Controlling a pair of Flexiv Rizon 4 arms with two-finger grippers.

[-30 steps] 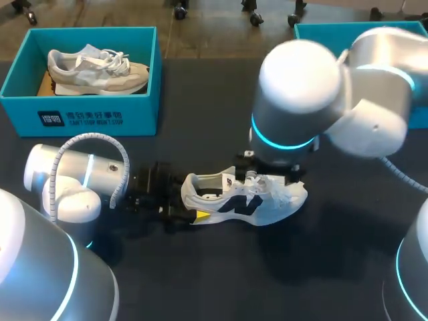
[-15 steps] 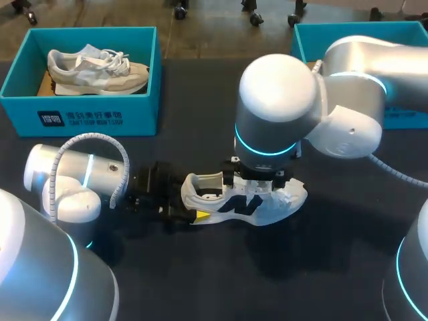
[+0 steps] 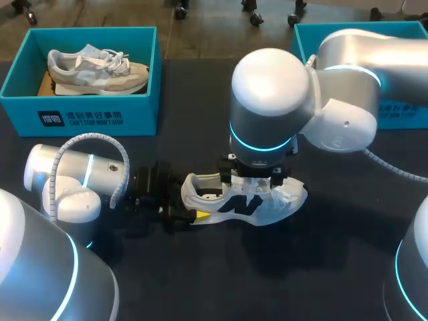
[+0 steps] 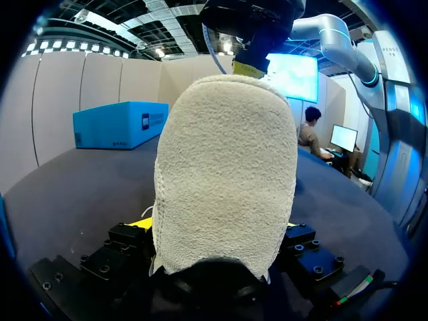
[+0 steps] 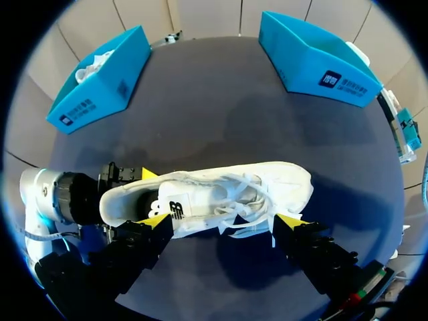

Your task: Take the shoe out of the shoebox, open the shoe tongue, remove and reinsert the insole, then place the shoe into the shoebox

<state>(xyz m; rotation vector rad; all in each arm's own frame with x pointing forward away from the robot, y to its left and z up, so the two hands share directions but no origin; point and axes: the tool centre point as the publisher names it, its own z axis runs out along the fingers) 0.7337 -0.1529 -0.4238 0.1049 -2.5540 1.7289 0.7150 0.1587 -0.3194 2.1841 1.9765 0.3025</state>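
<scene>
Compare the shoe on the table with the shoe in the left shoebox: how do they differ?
The white shoe has a black side logo; the boxed shoe is grey and beige. The white shoe stands on the table, its heel held in the left gripper; the boxed shoe lies untouched in the teal shoebox. Both are laced sneakers with toes toward the robot's right.
</scene>
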